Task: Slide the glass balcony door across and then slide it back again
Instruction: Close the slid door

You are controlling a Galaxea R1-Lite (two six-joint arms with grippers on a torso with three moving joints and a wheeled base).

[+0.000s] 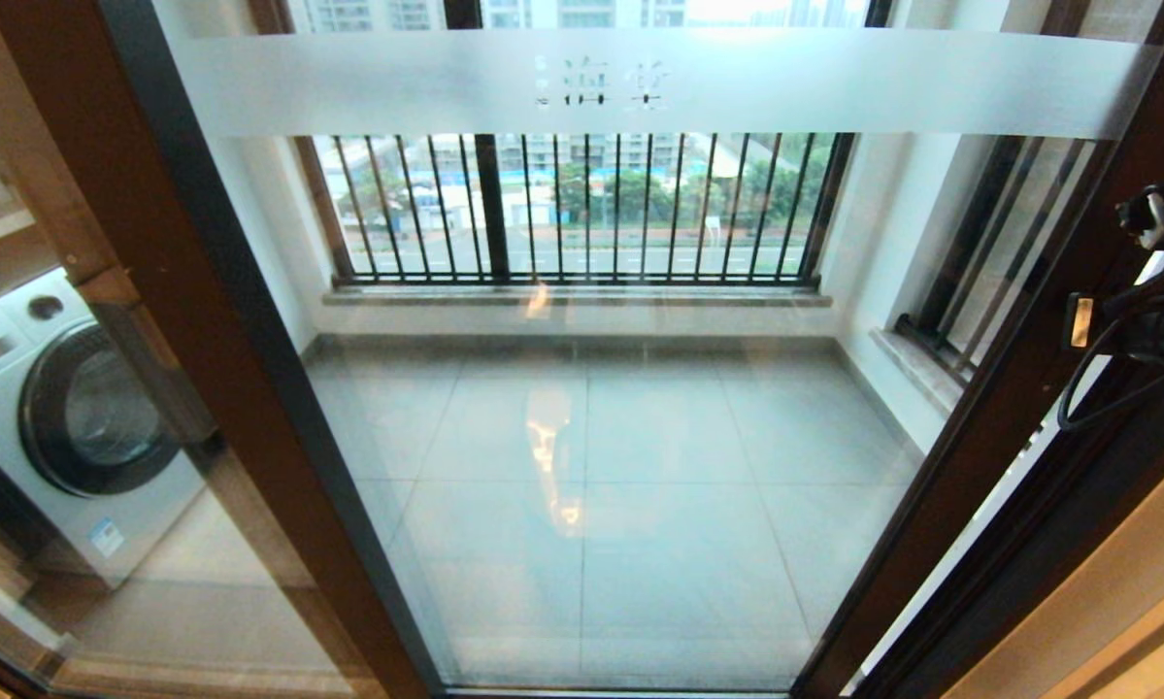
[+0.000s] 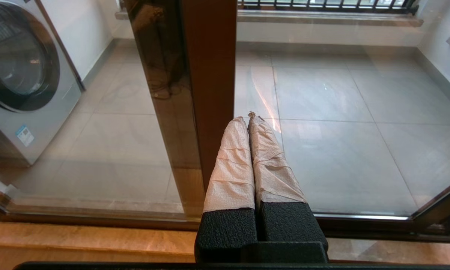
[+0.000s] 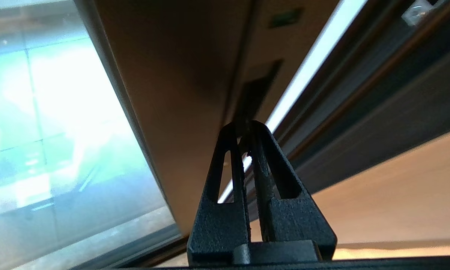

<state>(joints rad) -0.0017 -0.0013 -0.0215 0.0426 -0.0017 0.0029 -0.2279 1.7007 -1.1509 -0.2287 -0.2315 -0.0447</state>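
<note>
The glass balcony door (image 1: 591,388), dark-framed with a frosted lettered band on top, stands upright, seemingly almost closed.

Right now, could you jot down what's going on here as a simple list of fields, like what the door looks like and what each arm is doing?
Door: glass balcony door, dark frame, frosted band near its top
Right door edge: bright gap beside it in the right wrist view
Left tool: left tool shut, paper-wrapped fingers pointing at the brown frame post
Right tool: right tool shut, tips at the door's right upright by a dark lock plate
Behind glass: tiled floor, barred window, washing machine on the left
</note>
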